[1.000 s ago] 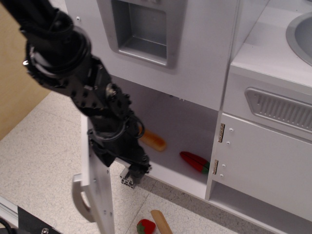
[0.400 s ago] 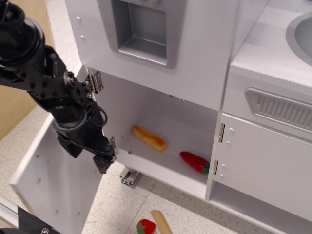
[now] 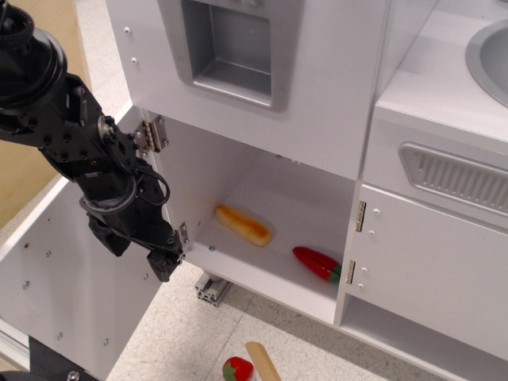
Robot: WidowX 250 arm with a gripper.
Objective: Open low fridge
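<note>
A black robot arm [image 3: 71,151] slants down from the upper left, its dark claw [image 3: 163,262] hanging just in front of the lower hinge at the left edge of the low fridge [image 3: 262,214]; whether the claw is apart or together cannot be told, and it grips nothing visible. The fridge's white door [image 3: 63,302] is swung wide open to the left, showing a bread roll [image 3: 243,225] and a red pepper [image 3: 317,263] lying apart inside. No writing is readable.
</note>
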